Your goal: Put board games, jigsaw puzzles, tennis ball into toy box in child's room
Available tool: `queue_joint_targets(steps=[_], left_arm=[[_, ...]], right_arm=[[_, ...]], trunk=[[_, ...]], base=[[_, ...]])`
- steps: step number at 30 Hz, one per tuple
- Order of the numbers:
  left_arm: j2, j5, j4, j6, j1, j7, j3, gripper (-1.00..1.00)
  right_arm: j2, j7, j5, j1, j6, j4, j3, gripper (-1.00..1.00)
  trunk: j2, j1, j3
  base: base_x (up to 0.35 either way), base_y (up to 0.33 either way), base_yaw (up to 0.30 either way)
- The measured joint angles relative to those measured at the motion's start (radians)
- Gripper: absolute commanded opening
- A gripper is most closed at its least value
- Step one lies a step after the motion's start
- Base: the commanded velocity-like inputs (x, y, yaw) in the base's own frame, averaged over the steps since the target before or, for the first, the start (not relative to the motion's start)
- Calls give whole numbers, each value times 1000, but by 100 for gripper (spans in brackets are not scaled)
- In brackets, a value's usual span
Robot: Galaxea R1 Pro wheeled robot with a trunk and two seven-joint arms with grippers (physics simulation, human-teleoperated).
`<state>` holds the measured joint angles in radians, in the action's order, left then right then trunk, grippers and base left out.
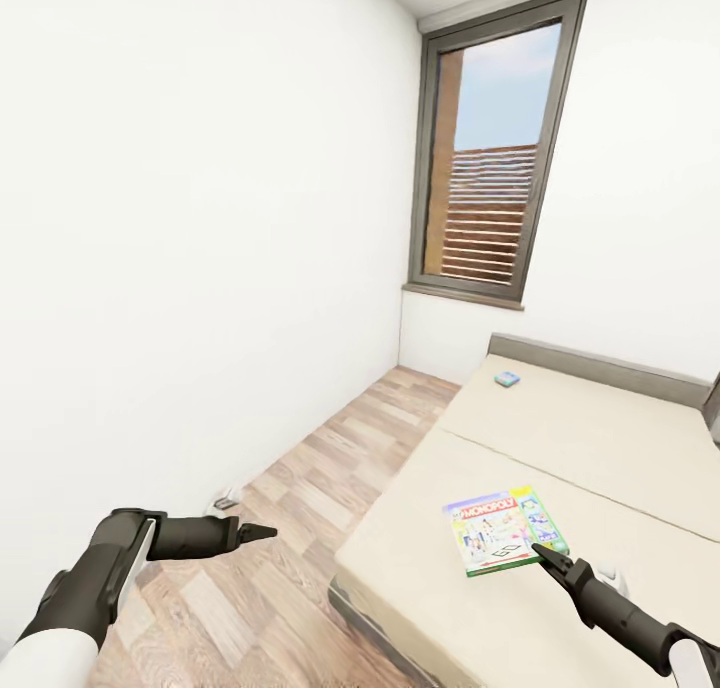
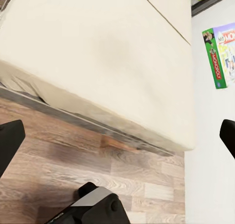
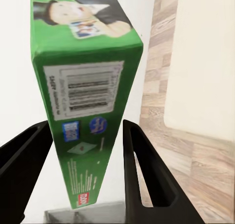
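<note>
- Right gripper (image 1: 541, 551) at near corner of green Monopoly box (image 1: 503, 530) held up above bed (image 1: 600, 448); box edge sits between its fingers (image 3: 142, 170); clamped.
- Left gripper (image 1: 262, 533) over wood floor (image 1: 300, 528), fingers spread wide, empty.
- Small blue board game (image 1: 507, 379) far ahead of right gripper, near headboard.

We see the Monopoly box (image 2: 220, 56) cut off by the left wrist view's edge, the small blue box (image 1: 507, 379) on the bed (image 1: 620, 448) too small to read, and the right gripper (image 1: 548, 555) hiding the Monopoly box's near corner.
</note>
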<state>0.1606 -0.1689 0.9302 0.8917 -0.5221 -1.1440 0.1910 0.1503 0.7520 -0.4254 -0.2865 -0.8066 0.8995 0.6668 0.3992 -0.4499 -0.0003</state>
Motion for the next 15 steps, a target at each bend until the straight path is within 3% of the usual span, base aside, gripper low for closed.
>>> queue_joint_targets(steps=[15], left_arm=[[0, 0, -1, 0, 1, 0, 1, 100]], right_arm=[[-2, 0, 2, 0, 0, 0, -2, -100]], trunk=[[0, 0, 0]], base=[[-30, -259, 283]])
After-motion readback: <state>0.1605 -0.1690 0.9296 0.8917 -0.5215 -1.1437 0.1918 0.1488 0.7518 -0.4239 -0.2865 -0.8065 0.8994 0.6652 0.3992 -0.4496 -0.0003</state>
